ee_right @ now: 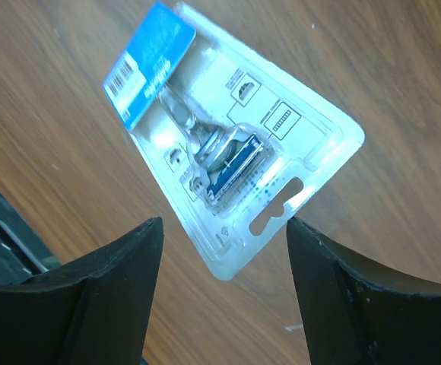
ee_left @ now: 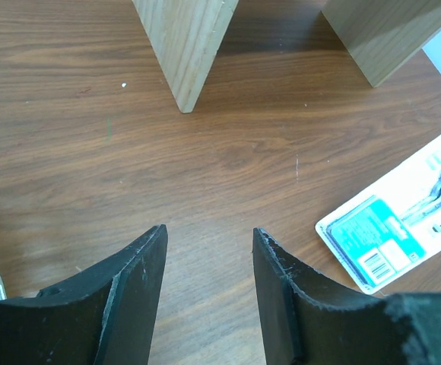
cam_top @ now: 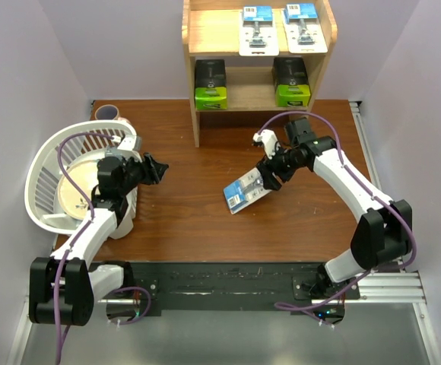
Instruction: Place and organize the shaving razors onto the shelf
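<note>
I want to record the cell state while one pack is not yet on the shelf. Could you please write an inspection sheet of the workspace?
Surface: brown wood table, nothing spilled that I can see.
Job's things: shelf holds two cards on the upper tier and two boxes on the lower. A third card is tilted, one end up off the table.
Clutter: white basket at left, cup behind it.
Grippers: left gripper open, empty, over the table. Right gripper open at the third card's end.
Cables: purple cable on the left arm, another on the right.
Surroundings: pale walls.
</note>
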`<control>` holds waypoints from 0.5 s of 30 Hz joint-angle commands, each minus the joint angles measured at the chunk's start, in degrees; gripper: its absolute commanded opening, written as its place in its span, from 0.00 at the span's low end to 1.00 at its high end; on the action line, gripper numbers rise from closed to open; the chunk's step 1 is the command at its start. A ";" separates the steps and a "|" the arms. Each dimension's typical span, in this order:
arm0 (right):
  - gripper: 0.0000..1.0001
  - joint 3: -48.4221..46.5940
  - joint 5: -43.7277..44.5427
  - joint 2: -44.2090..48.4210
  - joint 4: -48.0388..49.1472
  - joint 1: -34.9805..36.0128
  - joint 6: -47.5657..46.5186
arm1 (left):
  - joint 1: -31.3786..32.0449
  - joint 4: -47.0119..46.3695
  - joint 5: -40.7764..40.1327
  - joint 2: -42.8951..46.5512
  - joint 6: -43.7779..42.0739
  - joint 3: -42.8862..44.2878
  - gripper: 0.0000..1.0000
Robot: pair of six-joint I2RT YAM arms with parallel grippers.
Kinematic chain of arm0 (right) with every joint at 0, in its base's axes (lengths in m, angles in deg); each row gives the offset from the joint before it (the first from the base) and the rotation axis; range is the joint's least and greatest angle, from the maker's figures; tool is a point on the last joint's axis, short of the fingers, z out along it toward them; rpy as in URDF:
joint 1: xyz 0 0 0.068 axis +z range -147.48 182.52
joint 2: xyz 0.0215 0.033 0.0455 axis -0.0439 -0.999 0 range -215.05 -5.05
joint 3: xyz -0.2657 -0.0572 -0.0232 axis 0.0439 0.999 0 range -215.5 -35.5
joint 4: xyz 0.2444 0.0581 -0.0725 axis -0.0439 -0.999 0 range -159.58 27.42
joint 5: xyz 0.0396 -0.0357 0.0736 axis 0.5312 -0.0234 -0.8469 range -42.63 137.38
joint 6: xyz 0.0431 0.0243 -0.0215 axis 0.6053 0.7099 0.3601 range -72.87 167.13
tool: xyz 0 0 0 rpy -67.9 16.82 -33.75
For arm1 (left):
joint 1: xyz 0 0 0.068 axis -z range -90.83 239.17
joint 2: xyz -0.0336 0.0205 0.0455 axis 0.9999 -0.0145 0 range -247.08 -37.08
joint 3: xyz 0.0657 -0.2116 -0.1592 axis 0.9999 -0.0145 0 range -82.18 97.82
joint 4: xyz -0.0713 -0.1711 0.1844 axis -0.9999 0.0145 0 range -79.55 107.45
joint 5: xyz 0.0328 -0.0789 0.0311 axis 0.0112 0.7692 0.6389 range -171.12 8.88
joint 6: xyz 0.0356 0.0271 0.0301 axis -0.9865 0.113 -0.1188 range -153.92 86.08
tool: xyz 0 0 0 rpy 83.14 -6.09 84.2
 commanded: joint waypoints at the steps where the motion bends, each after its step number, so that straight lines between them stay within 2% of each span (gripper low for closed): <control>1: 0.70 -0.87 2.59 -0.83 -4.68 0.29 -12.81 | -0.50 -2.12 1.98 0.27 -0.67 1.25 0.54; 8: 0.70 1.25 3.04 -1.52 3.57 1.43 -20.30 | -0.15 -1.25 4.01 1.15 -0.67 -0.24 0.54; 15: 0.69 2.57 4.35 -7.06 9.65 6.52 -25.31 | 0.29 -0.11 5.32 0.97 -1.63 0.72 0.55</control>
